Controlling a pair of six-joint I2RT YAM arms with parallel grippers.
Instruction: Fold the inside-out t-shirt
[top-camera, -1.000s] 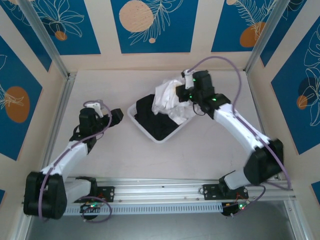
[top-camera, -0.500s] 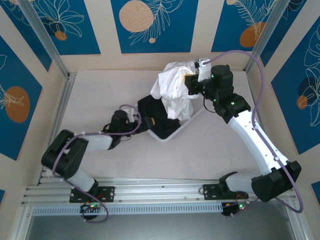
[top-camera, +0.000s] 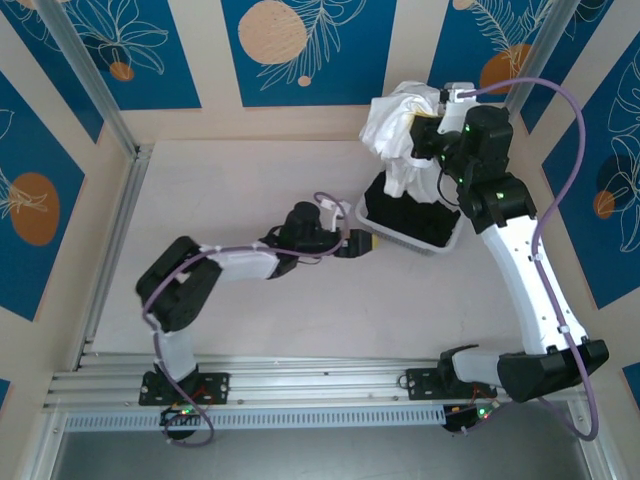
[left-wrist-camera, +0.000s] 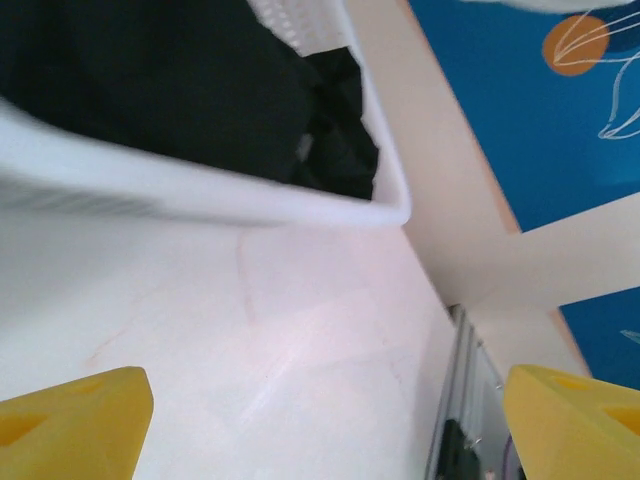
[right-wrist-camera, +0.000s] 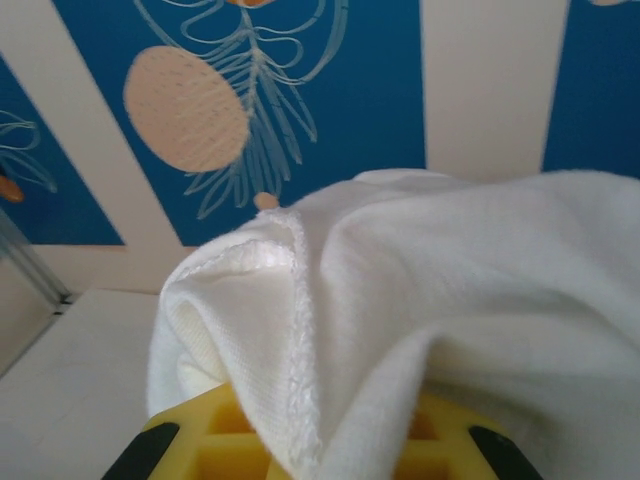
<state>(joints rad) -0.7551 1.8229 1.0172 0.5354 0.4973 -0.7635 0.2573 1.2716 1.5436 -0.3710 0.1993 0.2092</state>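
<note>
My right gripper (top-camera: 424, 138) is clamped on a bunch of the white t-shirt (top-camera: 393, 128), which is held up over the basket (top-camera: 441, 243) near the back wall. Left gripper (top-camera: 360, 243) is spread wide and empty, just beside the basket rim. Risk: the hanging tail could snag the black garment (top-camera: 400, 212) or tip the basket, and a thin pinch may slip. Shirt hangs crumpled, long axis down from my grip toward the basket. Can't tell which end is the collar.

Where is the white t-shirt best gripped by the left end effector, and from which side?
Probably the t-shirt's loose lower end, from the left: it hangs bunched from the shut right end effector above the basket, and that side faces the open left end effector.
</note>
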